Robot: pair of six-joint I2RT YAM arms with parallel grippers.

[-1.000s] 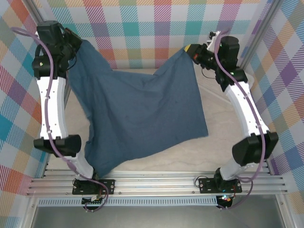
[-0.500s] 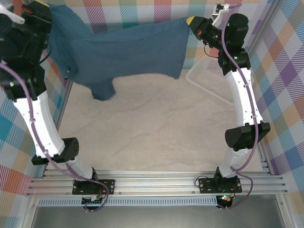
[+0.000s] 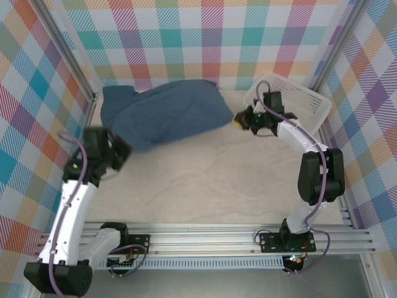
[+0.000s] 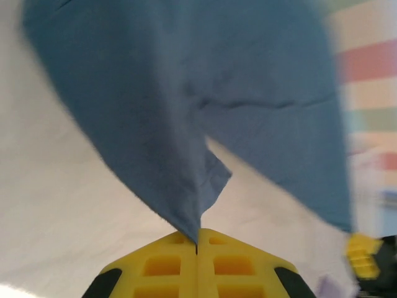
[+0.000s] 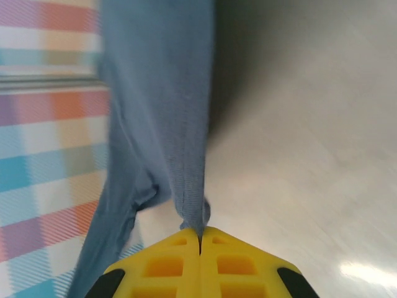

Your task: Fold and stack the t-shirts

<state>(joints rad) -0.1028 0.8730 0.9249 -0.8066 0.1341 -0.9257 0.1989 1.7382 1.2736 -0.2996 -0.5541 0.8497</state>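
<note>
Plaid walls close round a pale counter [image 3: 205, 186]. At the upper left of the top view the teal-blue t-shirt [image 3: 167, 115] lies bunched near the back wall. Fingers pressed together, the left end effector [image 4: 197, 239] pinches a cloth edge at the shirt's lower left. The right end effector [image 5: 200, 234] likewise pinches its right tip, near the white basket [image 3: 298, 102] at upper right.

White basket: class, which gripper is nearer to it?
Right. The right gripper is beside the white basket; the left gripper is far off, beyond the t-shirt.
</note>
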